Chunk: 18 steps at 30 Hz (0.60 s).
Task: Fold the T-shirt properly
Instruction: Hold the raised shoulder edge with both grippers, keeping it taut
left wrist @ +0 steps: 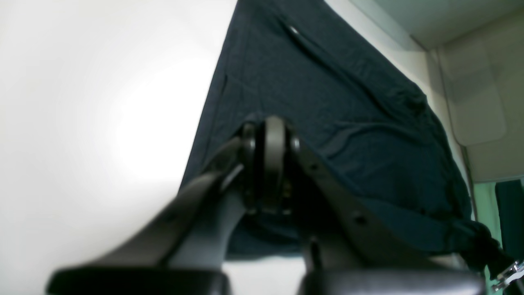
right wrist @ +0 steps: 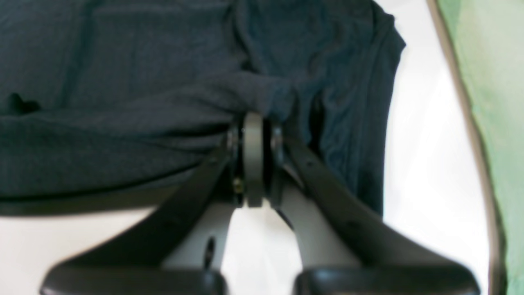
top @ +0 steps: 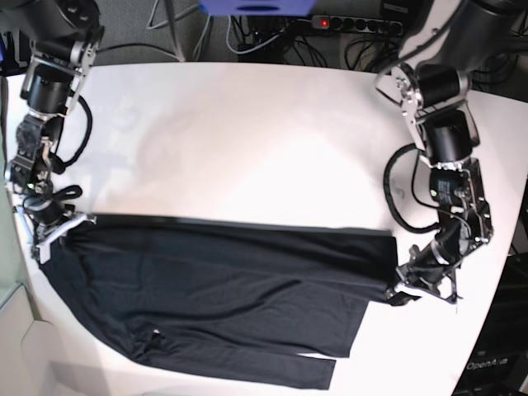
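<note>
On the white tabletop [top: 247, 140], the T-shirt [top: 214, 297] stretches lengthwise between both end effectors, left end effector [top: 402, 286] and right end effector [top: 58, 228] each clenched on an opposite end.

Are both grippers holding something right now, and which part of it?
Yes. The left gripper pinches one end edge of the T-shirt; the right gripper pinches its opposite end corner.
</note>
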### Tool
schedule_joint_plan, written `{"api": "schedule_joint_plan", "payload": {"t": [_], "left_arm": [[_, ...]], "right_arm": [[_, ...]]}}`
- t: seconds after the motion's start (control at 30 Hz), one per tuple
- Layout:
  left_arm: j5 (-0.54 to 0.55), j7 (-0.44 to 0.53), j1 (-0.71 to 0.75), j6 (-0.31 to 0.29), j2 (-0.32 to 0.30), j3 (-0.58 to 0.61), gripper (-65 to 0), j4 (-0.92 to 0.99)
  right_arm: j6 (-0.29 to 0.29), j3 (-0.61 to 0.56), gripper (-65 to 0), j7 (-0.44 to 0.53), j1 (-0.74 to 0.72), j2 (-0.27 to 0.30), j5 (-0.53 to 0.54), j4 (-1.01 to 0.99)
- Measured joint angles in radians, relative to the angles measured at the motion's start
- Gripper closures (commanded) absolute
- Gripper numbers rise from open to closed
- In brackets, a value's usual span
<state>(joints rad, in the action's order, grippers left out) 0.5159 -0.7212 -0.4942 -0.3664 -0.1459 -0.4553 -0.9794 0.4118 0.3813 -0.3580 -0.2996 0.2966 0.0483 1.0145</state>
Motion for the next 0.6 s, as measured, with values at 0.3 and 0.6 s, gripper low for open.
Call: {"api": "schedule_joint_plan", "payload": {"t": [0.3,0.6], "left_arm": [[-0.004,0.032,-0.004,0.000,0.000,0.001,0.0,0.004],[-0.052,0.089,-0.018,0.002,0.002,0.001,0.0,0.106]], "right_arm": [[0.000,-0.038,0.0,0.004,-0.049,0.008,0.000,0.002],[0.000,-0.114,0.0,0.006,-0.073,0.014,0.000,0.000]]}}
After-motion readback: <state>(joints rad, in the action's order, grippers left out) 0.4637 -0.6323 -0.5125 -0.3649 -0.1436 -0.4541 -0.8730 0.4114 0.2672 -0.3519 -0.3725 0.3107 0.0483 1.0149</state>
